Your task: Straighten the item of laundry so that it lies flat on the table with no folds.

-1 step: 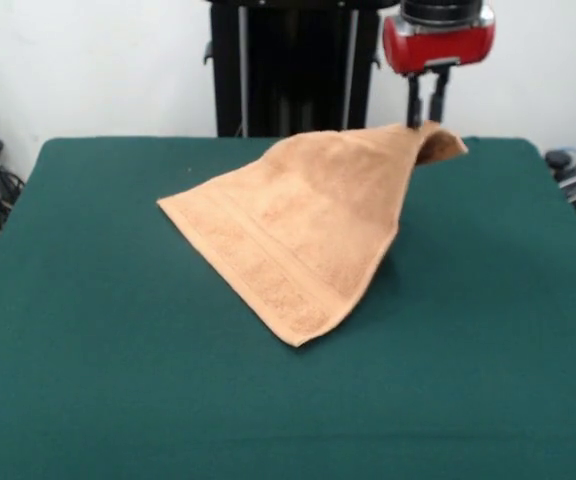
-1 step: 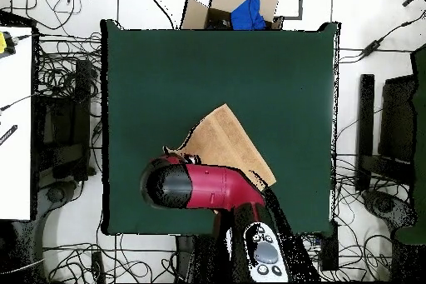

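You have even, fairly bright, diffuse light in both views, with no glare on the matte dark green felt-like table (image 1: 88,380) and only a faint sheen on the glossy red and black arm (image 2: 208,186) seen from overhead. In the front view the raised light orange-tan terry cloth towel (image 1: 298,230) casts just a soft, darker patch on the felt under its lifted side, so the light reaches you mostly from above. Both views are slightly soft, finer weave detail in the towel's border bands being hard to read.

White wall (image 1: 88,60), cable-strewn floor (image 2: 66,251)
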